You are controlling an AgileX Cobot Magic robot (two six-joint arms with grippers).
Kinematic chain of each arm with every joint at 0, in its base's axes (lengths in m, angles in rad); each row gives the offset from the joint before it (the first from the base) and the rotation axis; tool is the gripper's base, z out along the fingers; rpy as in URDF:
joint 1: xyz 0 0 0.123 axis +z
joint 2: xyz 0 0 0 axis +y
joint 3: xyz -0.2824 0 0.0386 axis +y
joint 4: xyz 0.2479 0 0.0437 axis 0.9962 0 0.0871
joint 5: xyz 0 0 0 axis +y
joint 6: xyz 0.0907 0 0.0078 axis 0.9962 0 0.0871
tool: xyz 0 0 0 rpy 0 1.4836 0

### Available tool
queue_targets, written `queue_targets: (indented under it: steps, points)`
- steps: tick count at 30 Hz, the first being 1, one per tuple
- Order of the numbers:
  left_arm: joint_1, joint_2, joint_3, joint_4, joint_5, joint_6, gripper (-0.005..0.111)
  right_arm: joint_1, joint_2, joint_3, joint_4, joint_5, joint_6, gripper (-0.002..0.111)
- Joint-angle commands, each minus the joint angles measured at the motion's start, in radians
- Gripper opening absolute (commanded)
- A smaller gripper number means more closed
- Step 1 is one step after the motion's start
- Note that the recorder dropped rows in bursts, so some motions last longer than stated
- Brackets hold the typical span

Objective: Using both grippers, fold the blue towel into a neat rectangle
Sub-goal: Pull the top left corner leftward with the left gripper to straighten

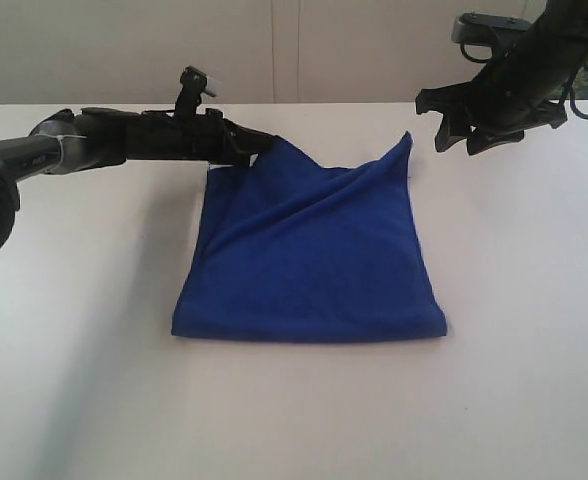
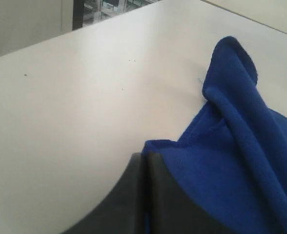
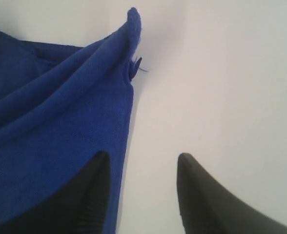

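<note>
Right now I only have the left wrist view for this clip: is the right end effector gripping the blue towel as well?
Observer: No. The right end effector is open, one finger over the blue towel edge, the other over the table.
Operator: Is it anywhere near a corner?
Observer: Yes. In the exterior view it hangs raised, just to the right of the towel's far corner on that side, which stands up in a peak.
Operator: And the towel's near edge?
Observer: It lies flat and straight on the table, rounded like a fold.
</note>
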Motion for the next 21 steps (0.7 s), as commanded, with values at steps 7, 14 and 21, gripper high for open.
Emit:
queue_targets:
  steps: [7,14,21]
  points:
    - [0.036,-0.085,-0.001,0.114,-0.026,-0.195,0.000,-0.002,-0.004,0.006,0.002,-0.002,0.004,0.042]
    - [0.053,-0.122,-0.001,0.213,-0.023,-0.272,0.000,-0.002,-0.004,0.006,0.002,-0.002,0.004,0.042]
    - [0.060,-0.124,-0.001,0.262,-0.021,-0.316,0.000,-0.002,-0.004,0.006,0.002,-0.002,0.004,0.042]
